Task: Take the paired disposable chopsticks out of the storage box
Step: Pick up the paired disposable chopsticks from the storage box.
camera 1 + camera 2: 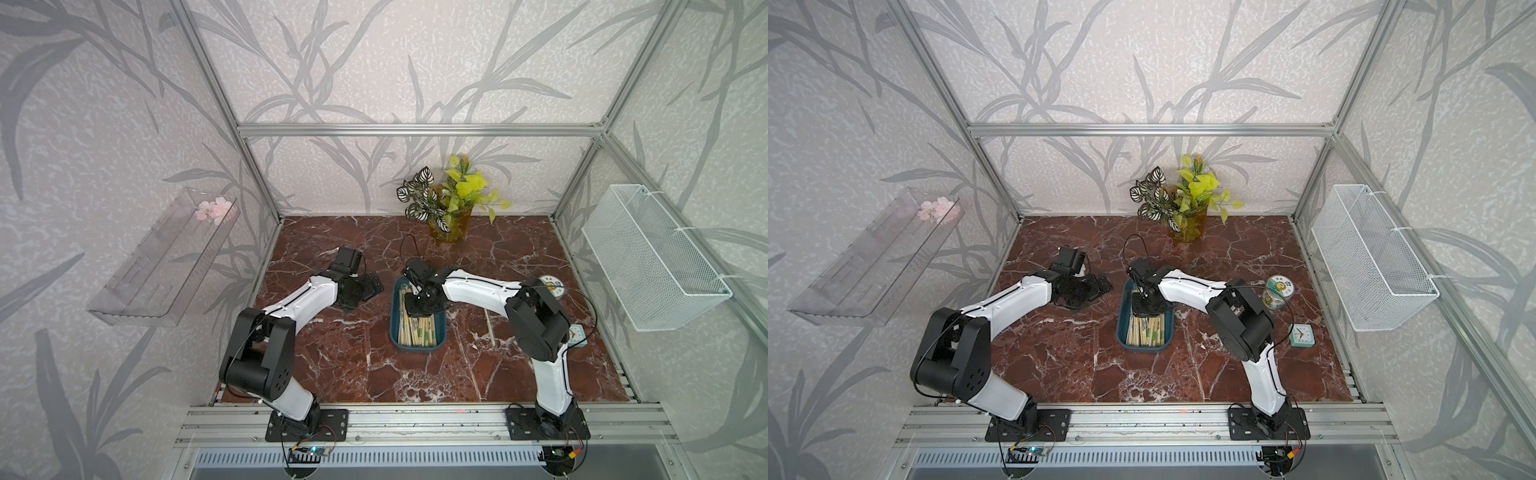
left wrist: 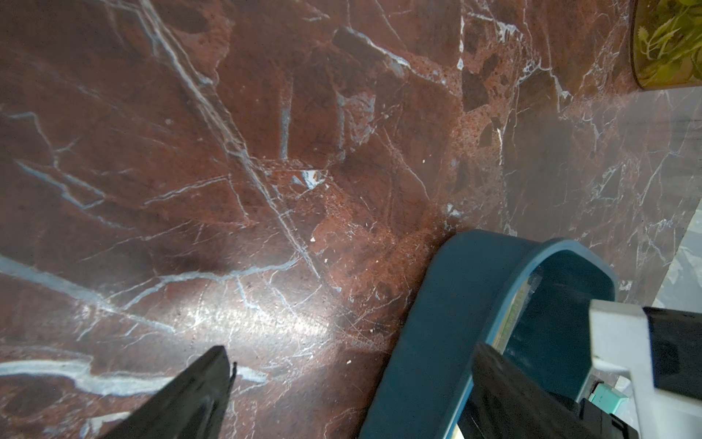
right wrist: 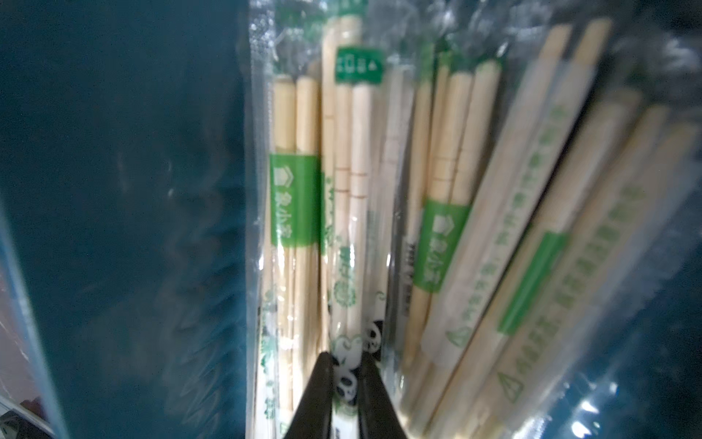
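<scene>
PICK IN PROGRESS: The right gripper (image 3: 347,366) reaches down into the far half of the storage box (image 1: 417,348), its jaws pinched on either side of one panda-printed pair (image 3: 351,266) among the paired disposable chopsticks (image 1: 419,330). The teal box sits mid-table between the two arms. It holds a loose heap of wrapped pairs lying near to far (bare floor shows along one long wall in the right wrist view). The left gripper (image 2: 349,347) hovers just beside the box's far left corner, jaws spread and holding nothing. The step in hand looks like the grasp itself. The next move would call for a straight lift, slow enough that the slick wrapper does not slip and neighbouring pairs are not dragged over the rim. On the right wall the white wire basket (image 1: 648,266) appears empty. On the left wall the clear shelf (image 1: 166,266) carries only pink blossoms (image 1: 214,208). A thin pale stick (image 1: 489,328) lies on the table (image 1: 332,353) just right of the box.
</scene>
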Motion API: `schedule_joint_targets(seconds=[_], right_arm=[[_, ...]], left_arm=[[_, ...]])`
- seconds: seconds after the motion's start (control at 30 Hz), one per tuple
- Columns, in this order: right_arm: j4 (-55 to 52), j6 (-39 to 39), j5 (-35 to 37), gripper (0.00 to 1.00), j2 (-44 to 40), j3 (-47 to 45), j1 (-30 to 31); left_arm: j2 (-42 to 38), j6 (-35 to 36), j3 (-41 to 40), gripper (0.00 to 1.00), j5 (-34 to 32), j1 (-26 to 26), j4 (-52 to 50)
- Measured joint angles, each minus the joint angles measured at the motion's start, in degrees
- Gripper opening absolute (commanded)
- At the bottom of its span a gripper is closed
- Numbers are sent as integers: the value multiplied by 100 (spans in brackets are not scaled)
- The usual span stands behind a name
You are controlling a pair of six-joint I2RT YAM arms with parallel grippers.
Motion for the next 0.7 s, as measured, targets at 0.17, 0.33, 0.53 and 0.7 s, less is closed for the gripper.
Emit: schedule_joint_targets(seconds=[0.17, 0.33, 0.53, 0.7], right_arm=[[-24, 15, 11, 4, -42, 0, 2], [-37, 26, 9, 3, -236, 0, 7], [-33, 46, 11, 3, -610, 0, 7], [37, 90, 0, 3, -868, 0, 4]], left_arm=[[0, 7, 0, 100, 31, 26, 4], [0, 9, 0, 100, 52, 31, 13], [-13, 31, 0, 100, 68, 35, 17], [-79, 61, 0, 100, 76, 39, 11]])
